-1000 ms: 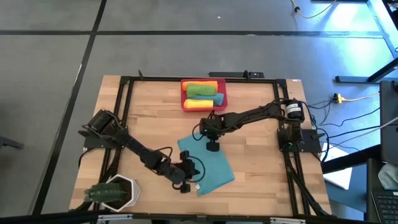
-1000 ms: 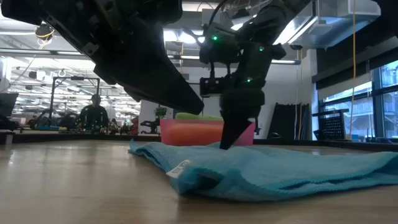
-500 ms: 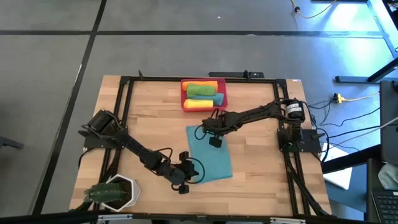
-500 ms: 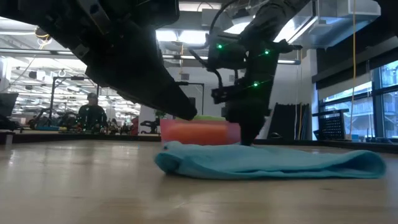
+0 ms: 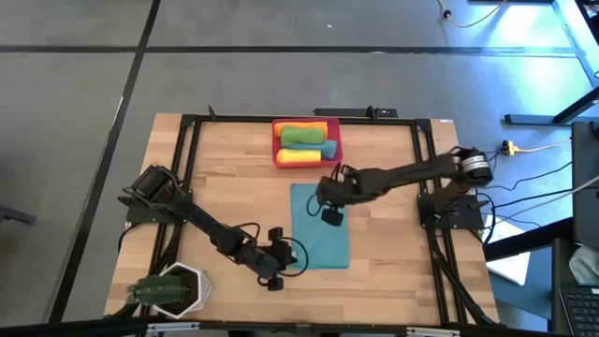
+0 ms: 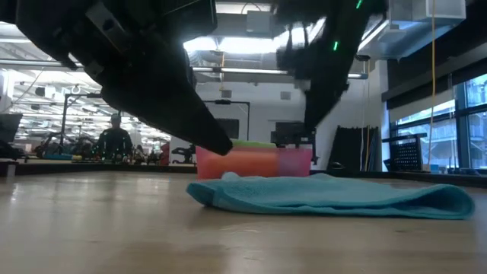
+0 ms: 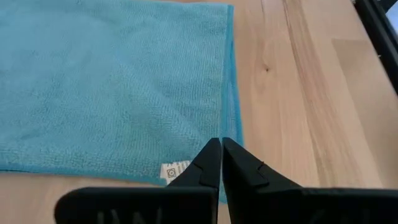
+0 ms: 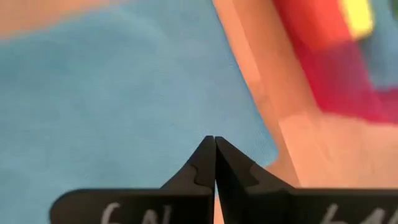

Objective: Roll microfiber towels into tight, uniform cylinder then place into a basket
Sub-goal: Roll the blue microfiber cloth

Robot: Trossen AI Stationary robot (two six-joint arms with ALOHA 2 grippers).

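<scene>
A teal-blue microfiber towel lies flat on the table, square with its edges, and shows as a low mound in the low view. My left gripper is shut and hovers just above the towel's near left corner, beside the white label. My right gripper is shut and raised above the towel's far half. The red-pink basket stands at the far middle and holds rolled orange, green and yellow towels.
A white hexagonal pot with a green plant stands at the near left corner. A black frame runs around the tabletop. Bare wood lies to the left and right of the towel.
The towel has turned about from a skewed diamond to lie square with the table's edges, and its raised near left corner has settled flat. My right gripper, still shut, has lifted off the towel and gone slightly toward the right edge.
</scene>
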